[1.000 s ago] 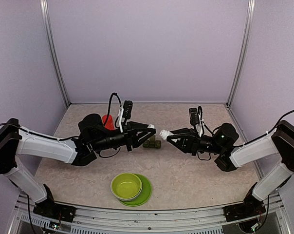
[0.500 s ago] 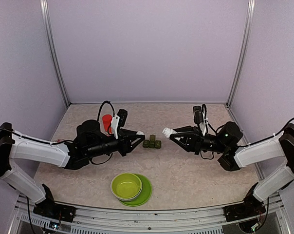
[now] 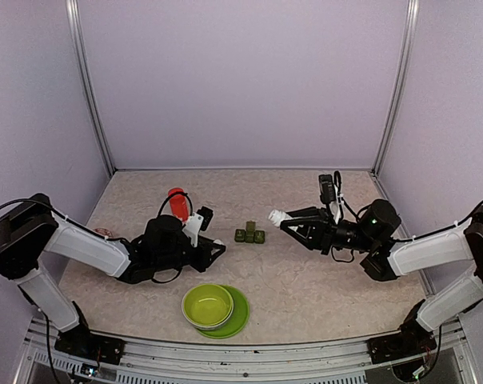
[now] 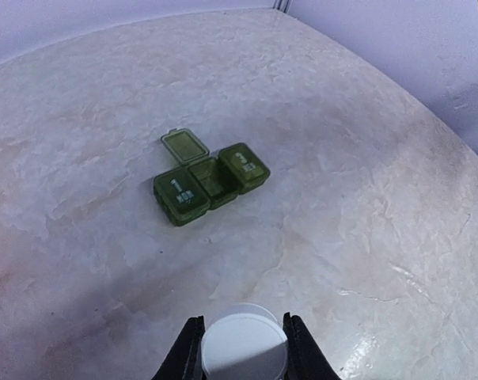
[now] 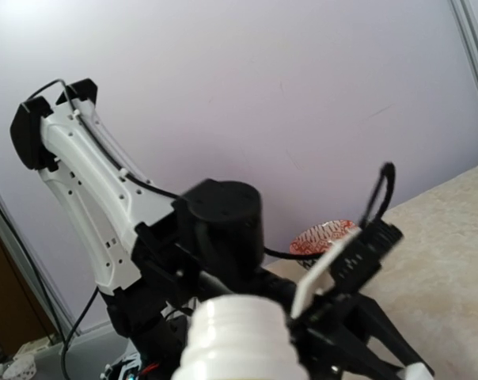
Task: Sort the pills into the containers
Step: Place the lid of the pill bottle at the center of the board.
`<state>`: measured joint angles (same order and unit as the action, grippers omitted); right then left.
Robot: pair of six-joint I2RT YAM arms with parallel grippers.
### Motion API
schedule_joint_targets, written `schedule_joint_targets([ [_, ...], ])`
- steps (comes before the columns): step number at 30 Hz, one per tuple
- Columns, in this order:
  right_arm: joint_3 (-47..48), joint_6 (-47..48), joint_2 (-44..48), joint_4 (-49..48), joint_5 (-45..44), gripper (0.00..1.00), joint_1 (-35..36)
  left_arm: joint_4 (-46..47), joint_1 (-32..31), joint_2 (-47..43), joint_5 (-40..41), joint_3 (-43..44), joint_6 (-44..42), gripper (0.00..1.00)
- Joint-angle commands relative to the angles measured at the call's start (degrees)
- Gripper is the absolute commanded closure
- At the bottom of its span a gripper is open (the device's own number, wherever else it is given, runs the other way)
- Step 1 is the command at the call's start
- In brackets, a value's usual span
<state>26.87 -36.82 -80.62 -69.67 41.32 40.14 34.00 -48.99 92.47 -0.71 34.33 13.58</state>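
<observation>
Right gripper hazard: right gripper [image 3: 286,223] holds an uncapped white bottle [image 5: 239,342] roughly level, mouth toward the pill box [image 4: 211,180]. Tipped further before it is over a compartment, any pills inside would likely spill onto the table [image 3: 305,272].
Aim hazard: only the middle compartment [image 4: 216,179] stands open. The two end compartments [image 4: 244,166] are lidded, so an off-centre pour would scatter.
Right gripper state: jaws narrowly parted, clamped on the bottle.
Left gripper state: left gripper [image 3: 219,250] squeezed onto a white round cap [image 4: 244,350], low near the table.
Pill box position: dark green strip on the table between both grippers, touching neither.
</observation>
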Motion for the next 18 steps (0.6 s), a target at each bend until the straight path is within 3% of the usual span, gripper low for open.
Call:
schedule_joint_targets([
  [1, -0.77, 1.16, 1.69, 0.81, -0.61, 0.77, -0.5, 0.15, 1.51, 3.09, 1.47, 0.21, -0.57, 0.78],
  [18, -0.65, 0.35, 0.13, -0.95, 1.12, 0.78, -1.46, 0.89, 3.99, 12.06, 0.25, 3.77, -0.41, 0.74],
])
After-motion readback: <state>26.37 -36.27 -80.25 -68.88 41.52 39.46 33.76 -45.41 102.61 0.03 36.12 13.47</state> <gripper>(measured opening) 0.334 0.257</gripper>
